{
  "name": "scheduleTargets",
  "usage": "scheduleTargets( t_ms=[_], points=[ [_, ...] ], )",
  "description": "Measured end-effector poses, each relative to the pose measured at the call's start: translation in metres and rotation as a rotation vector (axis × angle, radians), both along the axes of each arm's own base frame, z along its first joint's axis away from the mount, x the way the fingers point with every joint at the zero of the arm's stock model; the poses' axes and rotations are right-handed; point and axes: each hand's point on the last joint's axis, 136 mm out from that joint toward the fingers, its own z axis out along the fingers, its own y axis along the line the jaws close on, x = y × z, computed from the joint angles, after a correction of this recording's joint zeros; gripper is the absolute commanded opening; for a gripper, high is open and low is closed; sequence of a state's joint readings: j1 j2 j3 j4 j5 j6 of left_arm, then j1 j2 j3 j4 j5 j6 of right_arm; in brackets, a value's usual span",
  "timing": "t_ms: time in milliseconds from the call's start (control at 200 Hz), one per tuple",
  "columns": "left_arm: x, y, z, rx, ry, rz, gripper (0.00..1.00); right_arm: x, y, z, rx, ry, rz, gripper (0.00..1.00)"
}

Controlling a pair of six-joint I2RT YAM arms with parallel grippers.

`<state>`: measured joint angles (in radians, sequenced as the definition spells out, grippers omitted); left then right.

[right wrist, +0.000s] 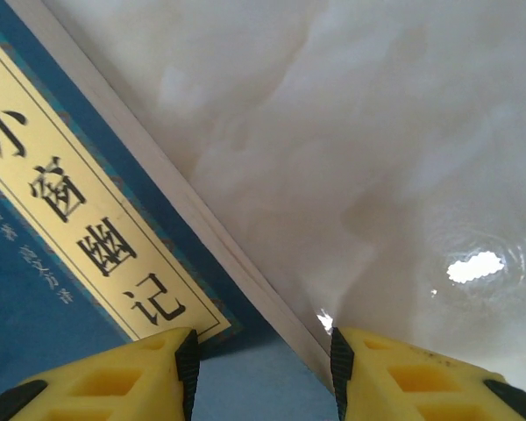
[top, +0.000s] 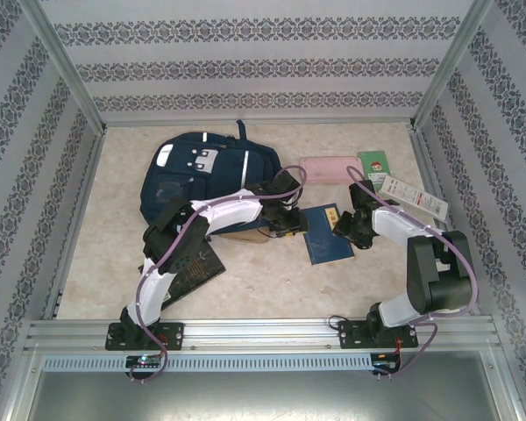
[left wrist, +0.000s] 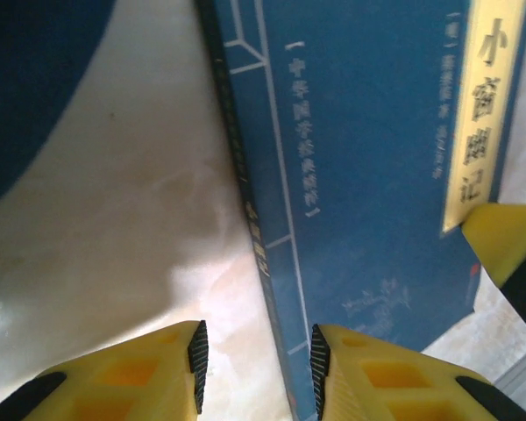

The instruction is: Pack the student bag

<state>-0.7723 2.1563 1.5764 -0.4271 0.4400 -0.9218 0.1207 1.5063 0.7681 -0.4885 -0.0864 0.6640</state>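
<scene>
Left fingers and right fingers, both open, straddle opposite edges of the flat blue paperback book, probably to lift it.

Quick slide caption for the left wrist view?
Open left pincer straddles the spine of the blue book on the table.

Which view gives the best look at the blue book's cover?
Left wrist: the blue book appears close up, with spine, cover print and yellow title label readable. Top external has the whole book small, flat on the table. Right wrist catches one corner with the label.
</scene>
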Motion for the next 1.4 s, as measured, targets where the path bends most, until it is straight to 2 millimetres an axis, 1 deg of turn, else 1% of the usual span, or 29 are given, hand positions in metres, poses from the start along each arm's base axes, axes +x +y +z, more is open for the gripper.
scheduleTargets(
  t_ms=[105,255,360,505,649,779,864,1079,1224,1304,1399],
  points=[
    [0.002,-0.002,-0.002,-0.007,0.008,0.018,0.41,0.001,0.006,0.000,0.017,-0.003,0.015,0.46],
    [0.005,-0.006,-0.002,-0.022,0.008,0.037,0.42,0.001,0.029,0.003,0.094,-0.014,0.071,0.45],
    [0.007,-0.004,-0.003,-0.018,0.009,0.048,0.42,-0.003,0.036,0.003,0.095,-0.002,0.093,0.44],
    [0.008,-0.003,-0.004,-0.010,0.004,0.056,0.41,-0.009,0.041,0.001,0.088,0.018,0.100,0.44],
    [0.012,0.003,-0.006,0.035,-0.004,0.074,0.41,-0.013,0.046,0.000,0.083,0.029,0.109,0.44],
    [0.012,0.008,-0.007,0.079,-0.017,0.079,0.41,-0.014,0.050,0.001,0.096,0.030,0.110,0.44],
    [0.011,0.013,-0.014,0.125,-0.012,0.073,0.40,-0.013,0.054,0.002,0.109,0.022,0.115,0.44],
    [0.010,0.011,-0.016,0.163,0.001,0.047,0.39,-0.012,0.055,0.002,0.112,0.022,0.115,0.44],
    [0.010,0.008,-0.013,0.090,0.009,0.044,0.38,-0.012,0.056,0.002,0.117,0.020,0.117,0.44],
    [0.012,0.004,-0.011,0.005,0.018,0.067,0.38,-0.012,0.055,0.002,0.116,0.021,0.113,0.44],
    [0.020,-0.006,-0.008,-0.123,0.017,0.108,0.37,-0.012,0.050,0.002,0.109,0.024,0.099,0.44]
  ],
)
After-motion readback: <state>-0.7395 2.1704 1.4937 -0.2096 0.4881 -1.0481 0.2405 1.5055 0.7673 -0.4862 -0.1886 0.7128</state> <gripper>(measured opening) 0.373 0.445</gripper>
